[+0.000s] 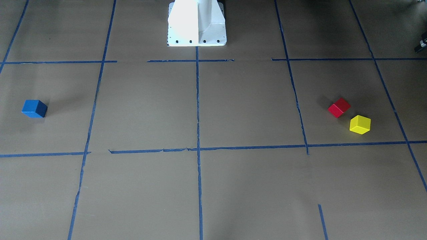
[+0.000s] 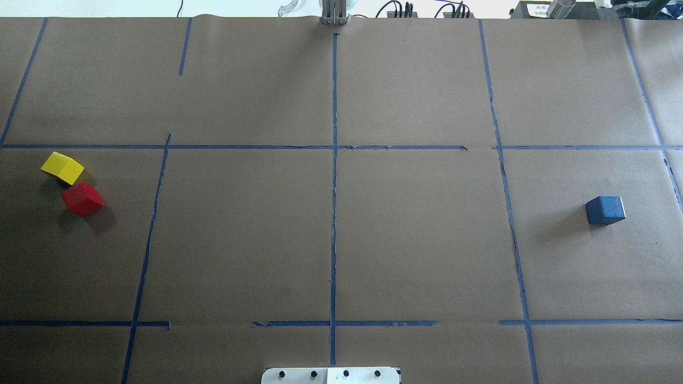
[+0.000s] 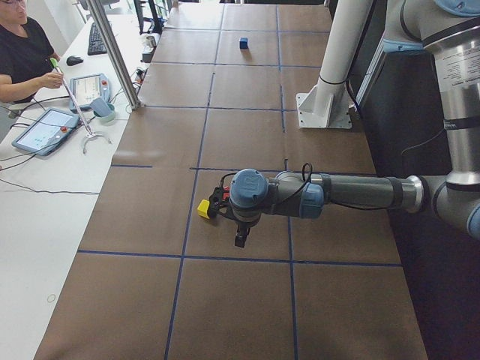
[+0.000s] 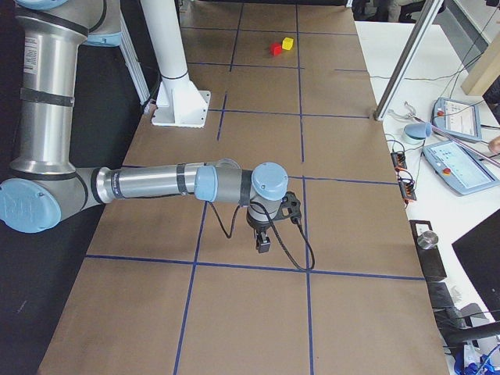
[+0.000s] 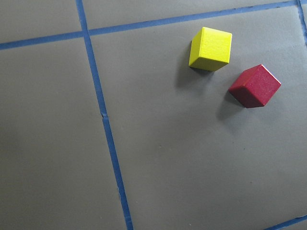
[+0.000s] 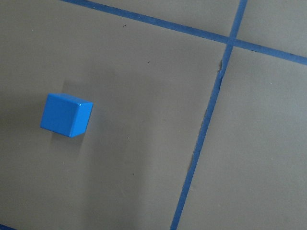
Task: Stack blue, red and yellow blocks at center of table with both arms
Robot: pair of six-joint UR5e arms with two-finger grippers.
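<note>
The blue block (image 1: 34, 108) lies alone on the brown table toward the robot's right end (image 2: 605, 209); it shows at left in the right wrist view (image 6: 65, 115). The red block (image 1: 339, 107) and the yellow block (image 1: 360, 124) lie close together, apart, at the robot's left end (image 2: 81, 199) (image 2: 62, 167), and at upper right in the left wrist view (image 5: 254, 86) (image 5: 210, 49). My left gripper (image 3: 239, 240) hangs above the table near these two. My right gripper (image 4: 264, 245) hangs above the table's right end. I cannot tell whether either is open or shut.
Blue tape lines split the table (image 2: 427, 240) into a grid. The white robot pedestal (image 1: 196, 23) stands at the robot's edge. An operator (image 3: 22, 52) with tablets (image 3: 45, 129) sits along the far side, next to a metal post (image 3: 116, 56).
</note>
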